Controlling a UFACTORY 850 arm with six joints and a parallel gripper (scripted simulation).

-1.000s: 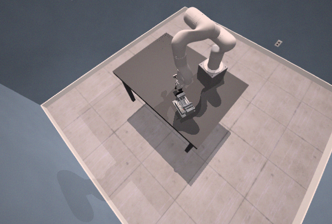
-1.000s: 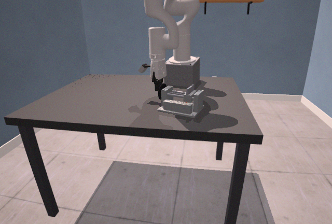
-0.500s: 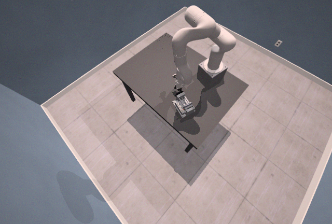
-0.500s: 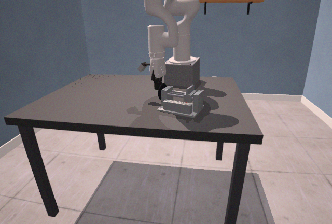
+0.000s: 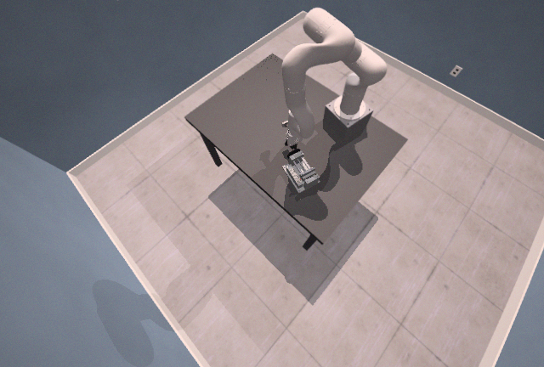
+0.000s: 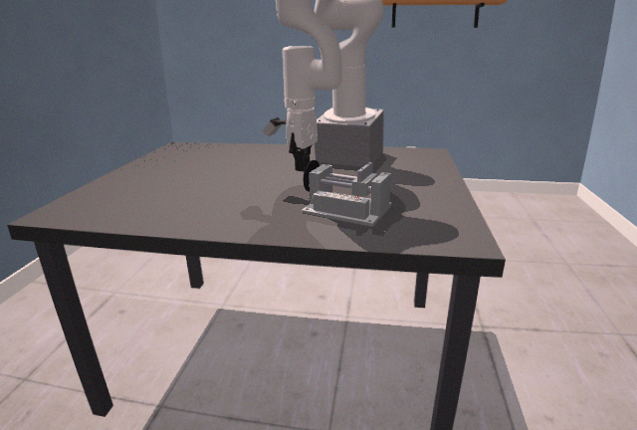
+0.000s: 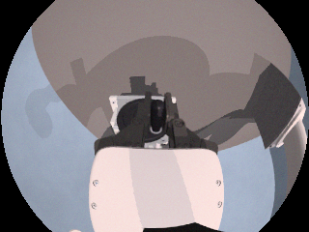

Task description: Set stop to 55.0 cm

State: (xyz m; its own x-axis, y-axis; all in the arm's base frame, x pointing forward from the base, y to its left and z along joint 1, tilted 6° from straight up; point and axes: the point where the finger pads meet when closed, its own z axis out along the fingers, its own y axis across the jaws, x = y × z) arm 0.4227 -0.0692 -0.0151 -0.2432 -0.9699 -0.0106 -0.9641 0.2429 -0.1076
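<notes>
The grey-white stop fixture (image 5: pixel 287 175) (image 6: pixel 377 195) stands on the table. Its stop (image 5: pixel 308 173) (image 6: pixel 361 188) sits on the rods near the end away from the handwheel. A scale block (image 6: pixel 339 203) runs along the front with a small red mark near the stop; its numbers are too small to read. The black handwheel (image 5: pixel 292 152) (image 6: pixel 307 178) (image 7: pixel 129 115) is on the opposite end. My gripper (image 6: pixel 302 166) (image 7: pixel 157 101) points down beside the wheel's upper rim, shut on its black crank knob (image 7: pixel 156 113). The fingers partly hide the knob and wheel.
The dark table (image 5: pixel 237 121) (image 6: pixel 205 193) carries the fixture near its front edge. The arm's grey pedestal (image 5: pixel 344 127) (image 6: pixel 349 139) stands behind the fixture. An orange-brown shelf (image 6: pixel 442 1) is on the back wall.
</notes>
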